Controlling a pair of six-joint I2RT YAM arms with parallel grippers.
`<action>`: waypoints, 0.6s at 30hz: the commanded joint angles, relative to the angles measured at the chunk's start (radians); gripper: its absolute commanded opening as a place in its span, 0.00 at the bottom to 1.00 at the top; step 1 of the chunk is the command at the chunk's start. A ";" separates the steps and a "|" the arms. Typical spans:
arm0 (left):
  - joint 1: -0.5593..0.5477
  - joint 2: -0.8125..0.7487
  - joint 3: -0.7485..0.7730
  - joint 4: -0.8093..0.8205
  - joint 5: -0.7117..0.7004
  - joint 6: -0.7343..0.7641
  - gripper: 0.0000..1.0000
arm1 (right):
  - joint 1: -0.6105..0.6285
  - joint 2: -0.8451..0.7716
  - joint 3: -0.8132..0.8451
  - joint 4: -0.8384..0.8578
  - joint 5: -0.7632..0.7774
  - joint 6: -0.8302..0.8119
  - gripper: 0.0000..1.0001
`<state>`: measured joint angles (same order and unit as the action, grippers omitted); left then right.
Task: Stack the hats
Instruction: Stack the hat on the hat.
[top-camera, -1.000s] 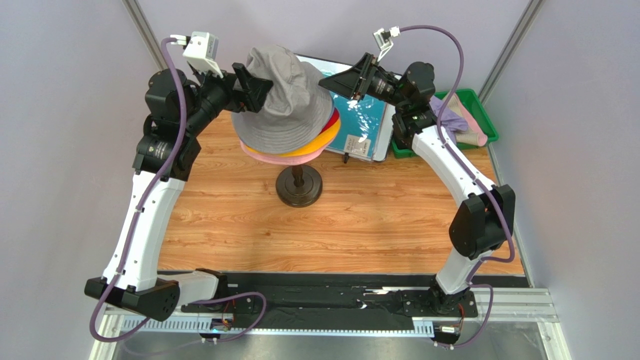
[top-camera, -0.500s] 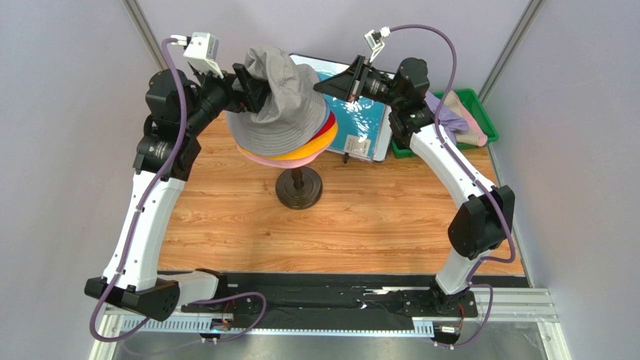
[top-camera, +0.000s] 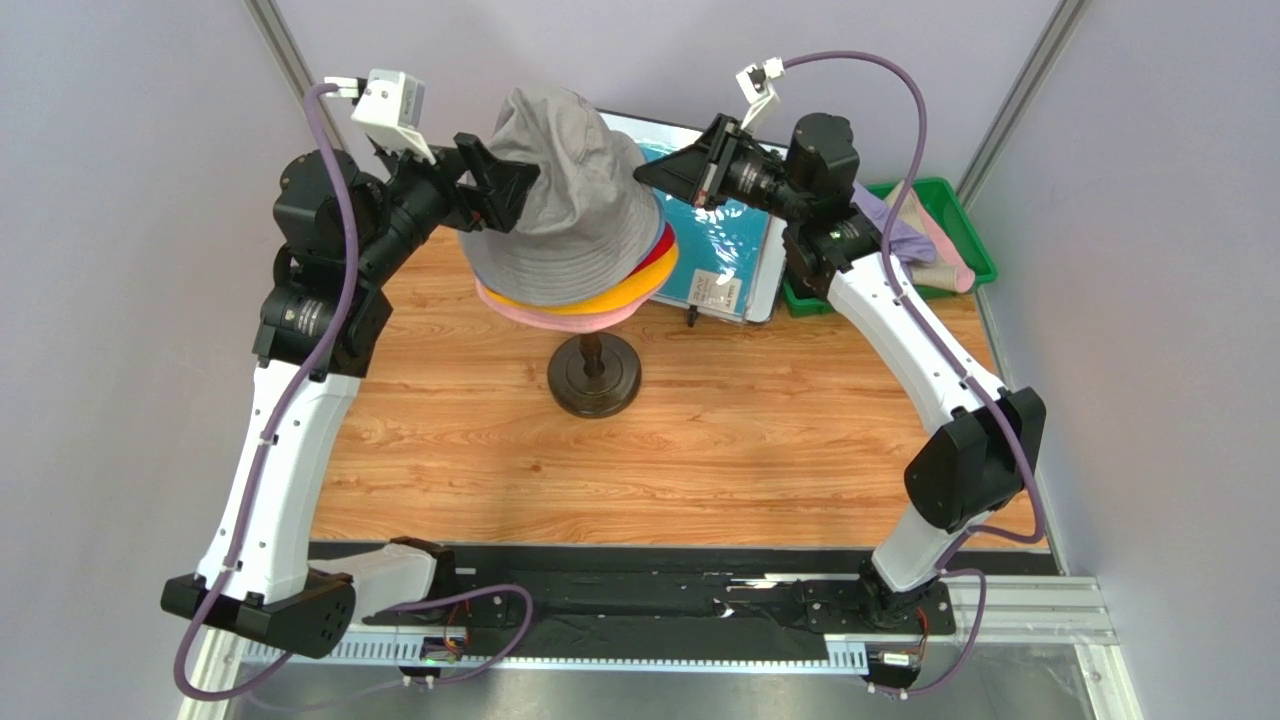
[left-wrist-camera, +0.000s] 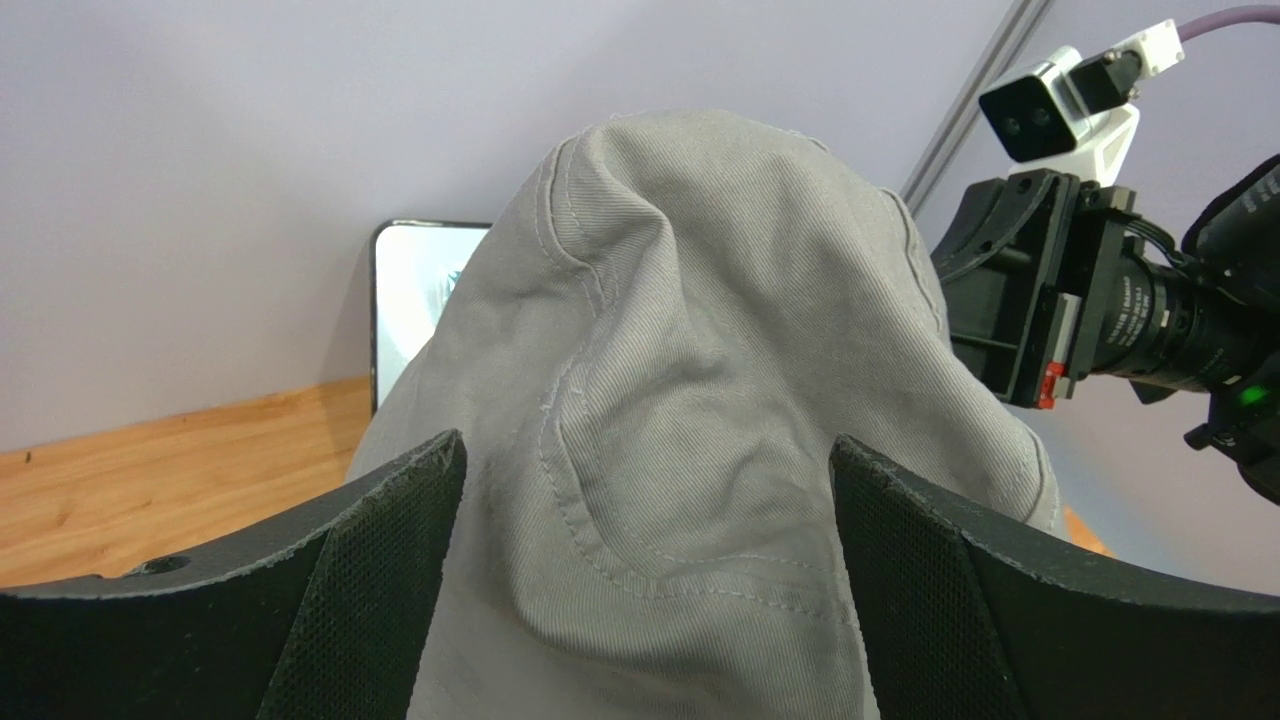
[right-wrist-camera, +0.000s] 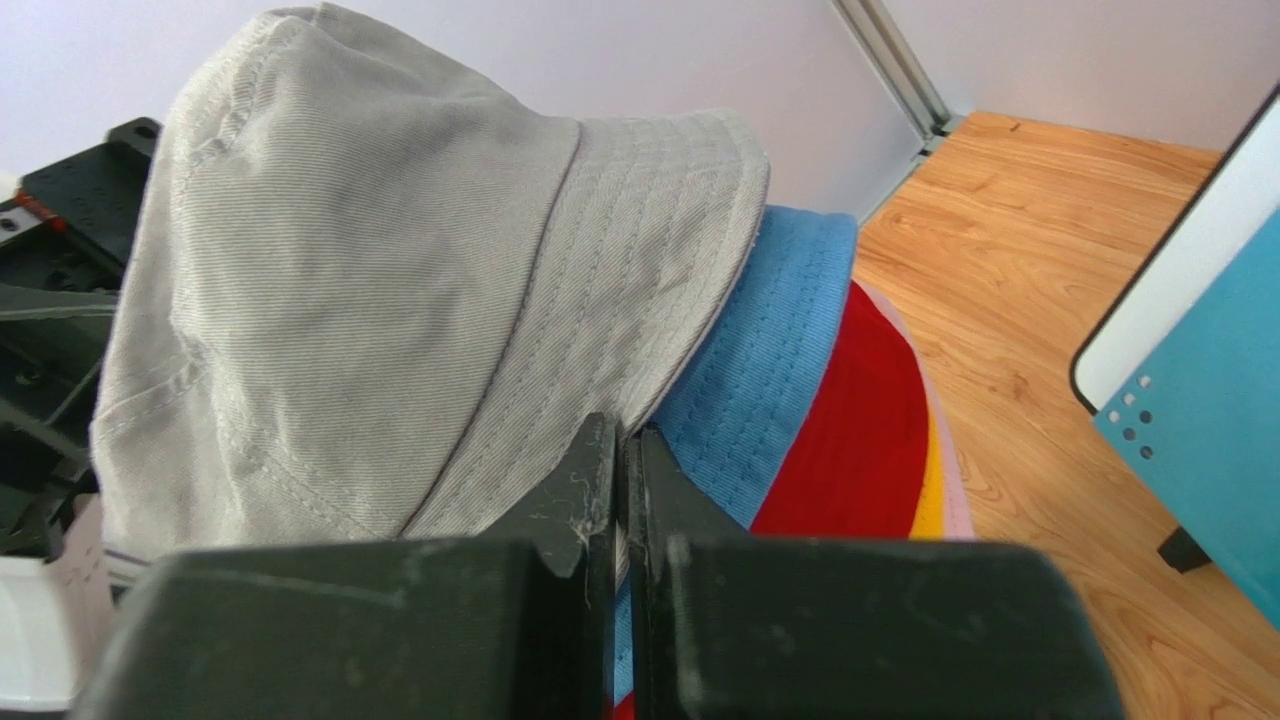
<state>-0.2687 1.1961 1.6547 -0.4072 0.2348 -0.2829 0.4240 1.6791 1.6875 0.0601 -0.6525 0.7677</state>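
A grey-beige hat (top-camera: 564, 180) (left-wrist-camera: 706, 375) (right-wrist-camera: 376, 270) sits on top of a stack of hats on a stand. Under it show a blue brim (right-wrist-camera: 766, 360), a red brim (right-wrist-camera: 857, 435) (top-camera: 663, 243), an orange-yellow brim (top-camera: 639, 285) and a pink brim (top-camera: 519, 311). My left gripper (top-camera: 508, 188) (left-wrist-camera: 646, 495) is open, one finger (left-wrist-camera: 376, 570) on each side of the top hat's crown, not pressing it. My right gripper (top-camera: 649, 173) (right-wrist-camera: 621, 443) is shut, its tips at the edge of the grey brim where it lies over the blue one; a bit of the grey brim shows between them.
The stand's dark round base (top-camera: 597, 375) rests on the wooden table (top-camera: 751, 450). Behind the stack lies a teal sheet with a white frame (top-camera: 736, 225) (right-wrist-camera: 1202, 390). A green bin (top-camera: 962, 203) at the back right holds more cloth (top-camera: 902, 233). Grey walls close in behind.
My right gripper has closed from partly open and stays at the brim. The left arm has shifted slightly back to the left. The grey hat sits straighter on the stack.
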 joint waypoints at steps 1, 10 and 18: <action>-0.006 -0.003 -0.006 0.016 0.004 0.021 0.95 | 0.006 0.010 -0.028 -0.216 0.059 -0.105 0.00; -0.006 -0.015 -0.052 0.015 -0.012 0.030 0.95 | 0.006 -0.001 -0.058 -0.304 0.100 -0.180 0.00; -0.006 -0.067 -0.111 0.025 -0.057 0.045 0.95 | 0.007 -0.051 -0.098 -0.361 0.109 -0.220 0.00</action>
<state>-0.2710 1.1656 1.5650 -0.3794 0.2104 -0.2810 0.4244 1.6321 1.6527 -0.0795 -0.5697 0.6312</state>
